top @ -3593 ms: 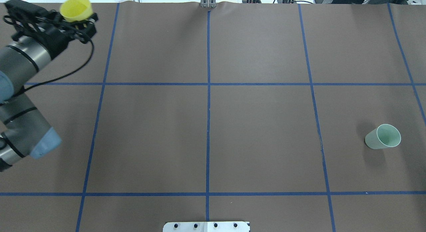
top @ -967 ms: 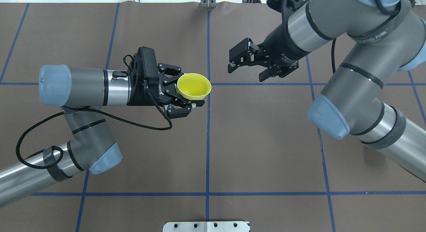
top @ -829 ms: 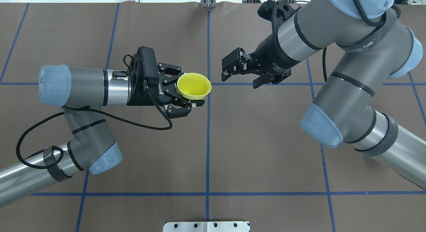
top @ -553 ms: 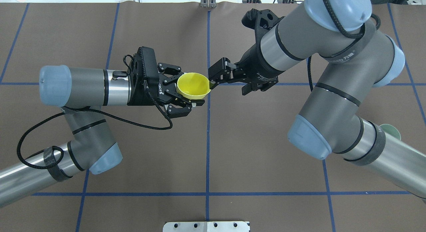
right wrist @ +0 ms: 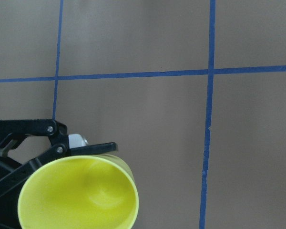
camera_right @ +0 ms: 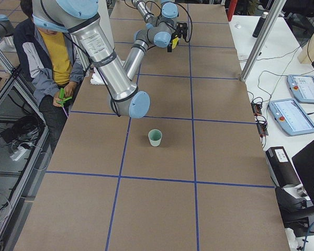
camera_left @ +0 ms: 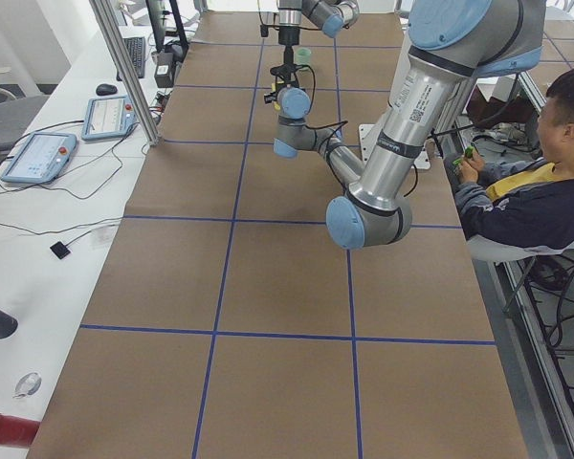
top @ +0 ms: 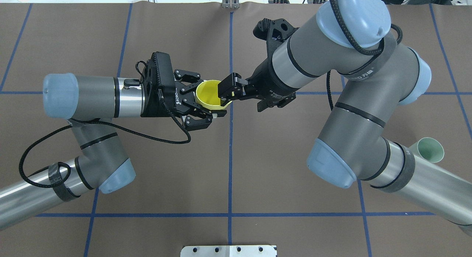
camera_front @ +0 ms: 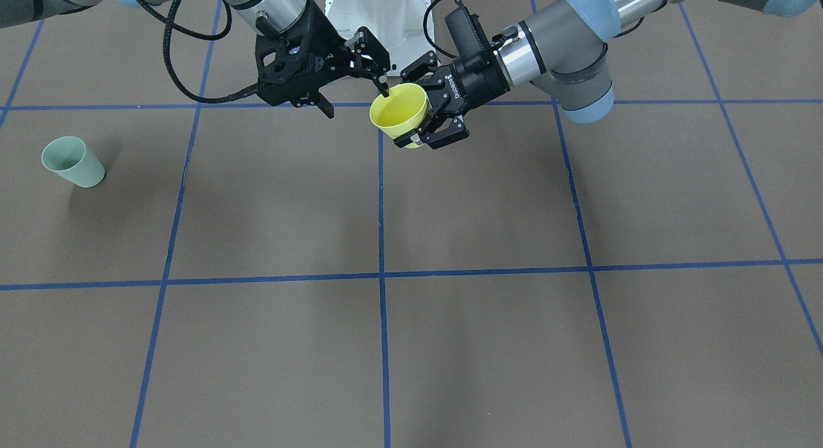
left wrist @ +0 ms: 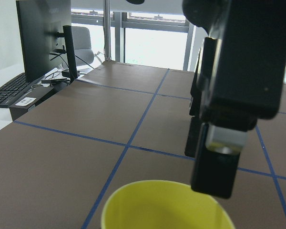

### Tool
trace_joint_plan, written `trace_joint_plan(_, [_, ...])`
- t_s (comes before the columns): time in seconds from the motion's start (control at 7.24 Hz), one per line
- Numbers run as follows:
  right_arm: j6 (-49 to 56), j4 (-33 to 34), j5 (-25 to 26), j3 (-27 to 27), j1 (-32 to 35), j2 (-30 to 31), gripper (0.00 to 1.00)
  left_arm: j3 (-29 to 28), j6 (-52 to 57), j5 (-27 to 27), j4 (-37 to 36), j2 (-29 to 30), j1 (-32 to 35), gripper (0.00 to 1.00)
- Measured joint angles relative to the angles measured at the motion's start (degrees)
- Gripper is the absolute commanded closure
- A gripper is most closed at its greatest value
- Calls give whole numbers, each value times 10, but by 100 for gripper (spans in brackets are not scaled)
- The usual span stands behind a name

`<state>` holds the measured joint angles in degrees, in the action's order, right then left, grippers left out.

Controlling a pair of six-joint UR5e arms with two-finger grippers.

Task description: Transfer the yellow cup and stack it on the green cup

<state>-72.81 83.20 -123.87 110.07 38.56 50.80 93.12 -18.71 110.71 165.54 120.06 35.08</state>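
On the far left, the gray left arm reaches in across the brown table, with a black cable hanging in a loop under it. At its end, the left gripper pinches the yellow cup by its sides, one finger on each side of the cup. The cup is held up off the table with its open mouth facing up. It sits just left of the spot where two blue lines cross, near the middle of the table. Next comes the right gripper, and its two fingers are spread wide apart. One finger hangs right over the rim of the yellow cup, with its tip down at the mouth. The other finger is out to the side, away from the cup. The pictures do not show if the near finger touches the rim. Behind it, the big right arm bends back over the right half of the table. On the far right, the green cup stands upright on the table, mouth up, partly hidden by that arm. It is well apart from both grippers and from the yellow cup.
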Motion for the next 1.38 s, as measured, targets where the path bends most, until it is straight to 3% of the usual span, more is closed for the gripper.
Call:
trace_joint_plan(0.69, [14,25,5,-15,-14,-21,11,0,1,-7,26,-2,-8,86])
trace_joint_plan(0.83, [18,25,6,-19,-14,-22,11,0,1,-7,33,-2,-11,98])
trace_joint_plan(1.38, [33,24,13,-18,-12,-22,10,-8,-3,-8,36,0,-13,100])
